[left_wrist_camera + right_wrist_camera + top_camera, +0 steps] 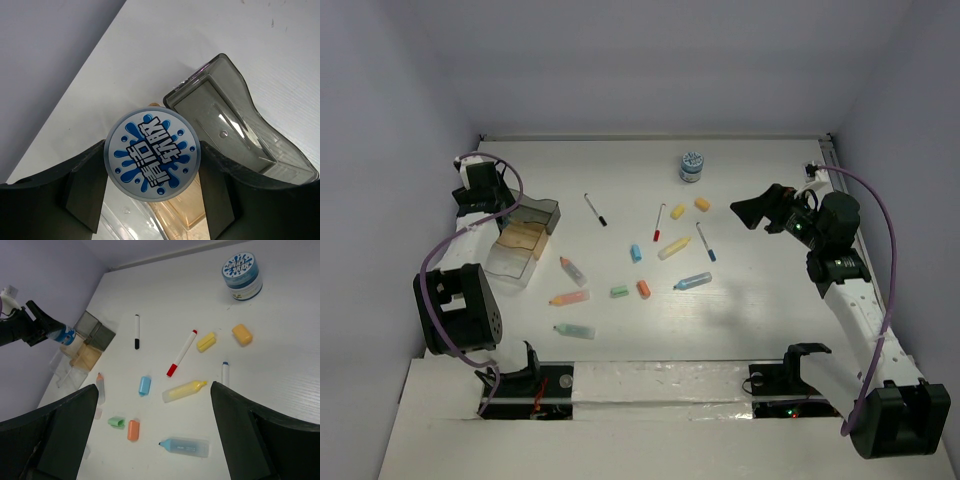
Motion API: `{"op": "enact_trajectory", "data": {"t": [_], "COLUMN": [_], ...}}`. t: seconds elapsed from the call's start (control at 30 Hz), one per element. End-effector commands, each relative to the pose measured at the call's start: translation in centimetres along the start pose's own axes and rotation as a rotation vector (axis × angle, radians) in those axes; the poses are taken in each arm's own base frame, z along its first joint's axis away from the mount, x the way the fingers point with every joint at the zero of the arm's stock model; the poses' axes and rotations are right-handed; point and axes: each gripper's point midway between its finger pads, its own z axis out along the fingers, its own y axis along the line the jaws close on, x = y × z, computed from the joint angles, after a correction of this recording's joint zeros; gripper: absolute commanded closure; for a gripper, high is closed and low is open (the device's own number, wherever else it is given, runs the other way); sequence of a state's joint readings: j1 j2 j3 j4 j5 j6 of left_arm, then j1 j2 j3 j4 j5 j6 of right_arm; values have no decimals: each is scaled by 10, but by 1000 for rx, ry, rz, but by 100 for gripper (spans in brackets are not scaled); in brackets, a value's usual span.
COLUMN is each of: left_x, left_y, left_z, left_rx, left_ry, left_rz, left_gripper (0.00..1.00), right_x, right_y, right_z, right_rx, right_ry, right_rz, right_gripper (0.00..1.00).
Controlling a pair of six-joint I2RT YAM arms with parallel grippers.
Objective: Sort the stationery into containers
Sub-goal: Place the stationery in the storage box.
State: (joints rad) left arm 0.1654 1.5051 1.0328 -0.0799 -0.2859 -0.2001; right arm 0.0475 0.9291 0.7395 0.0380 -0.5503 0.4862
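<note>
My left gripper (152, 200) is shut on a round blue-white pot (152, 156) with a splash logo on its lid. It holds the pot above the row of containers: a grey box (235, 120), an amber box (180, 212) and a clear tray (510, 265). A second blue-white pot (691, 166) stands at the back of the table. My right gripper (154, 387) is open and hangs above the scattered stationery, holding nothing. Below it lie a yellow highlighter (184, 390), a blue highlighter (185, 446), a red-capped pen (181, 353) and small blue (144, 385), green (117, 422) and orange (132, 430) pieces.
A black-tipped pen (595, 209), a yellow block (206, 341), an orange block (242, 334) and a blue-capped pen (225, 372) lie mid-table. Several highlighters lie near the tray, one orange (570, 297) and one green (574, 330). Walls close in on the left, back and right.
</note>
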Motion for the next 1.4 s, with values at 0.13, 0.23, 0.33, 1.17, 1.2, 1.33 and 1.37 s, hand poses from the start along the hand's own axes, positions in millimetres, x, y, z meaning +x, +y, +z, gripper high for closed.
{"op": "enact_trajectory", "data": {"t": [0.13, 0.23, 0.33, 1.17, 1.2, 1.33, 1.37], "left_x": [-25, -24, -27, -12, -10, -11, -11], "left_y": [10, 11, 9, 12, 12, 11, 10], "left_z": [-13, -18, -23, -9, -9, -7, -6], "left_rx": [-34, -24, -4, -39, -42, -41, -40], "left_ry": [-85, -95, -109, -49, -46, -46, -45], "left_rz": [-26, -30, -37, -13, -11, -20, -22], "left_gripper": [66, 67, 68, 76, 76, 64, 57], "right_x": [-13, -13, -13, -11, -12, -12, -11], "right_y": [12, 13, 14, 13, 13, 11, 10], "right_z": [-1, -1, -2, -1, -1, 0, 0], "right_rx": [-36, -39, -43, -43, -40, -35, -33], "right_ry": [-36, -35, -36, -32, -33, -33, -30], "right_rz": [-42, -43, -43, -39, -41, -40, -38], "right_gripper": [0, 0, 0, 0, 0, 0, 0]}}
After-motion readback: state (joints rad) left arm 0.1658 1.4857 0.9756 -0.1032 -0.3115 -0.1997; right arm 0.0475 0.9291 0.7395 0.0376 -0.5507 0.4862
